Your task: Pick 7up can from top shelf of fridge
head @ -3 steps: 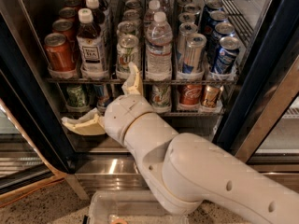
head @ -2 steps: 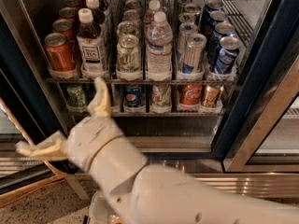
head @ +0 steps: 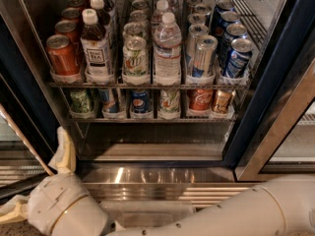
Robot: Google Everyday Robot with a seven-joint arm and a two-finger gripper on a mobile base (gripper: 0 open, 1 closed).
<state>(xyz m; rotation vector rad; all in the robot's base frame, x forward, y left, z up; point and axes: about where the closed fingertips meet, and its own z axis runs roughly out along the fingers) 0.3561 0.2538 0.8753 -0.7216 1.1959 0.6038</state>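
One 7up can (head: 135, 58) upright at front of top shelf (head: 114, 85), in own lane; tea bottle (head: 96, 53) just left, water bottle (head: 167, 53) just right. Fridge (head: 266, 107) front looks open. Gripper (head: 38, 181) low at near left, below both racks, well apart from can; fingers (head: 64, 149) spread wide, holding nothing. Step judged: approach, reach not yet made. Next move calls for lifting gripper to shelf height, lining up with lane, straddling can without nudging bottles. Lower finger cut off at left edge; cans behind 7up can hard to tell apart.
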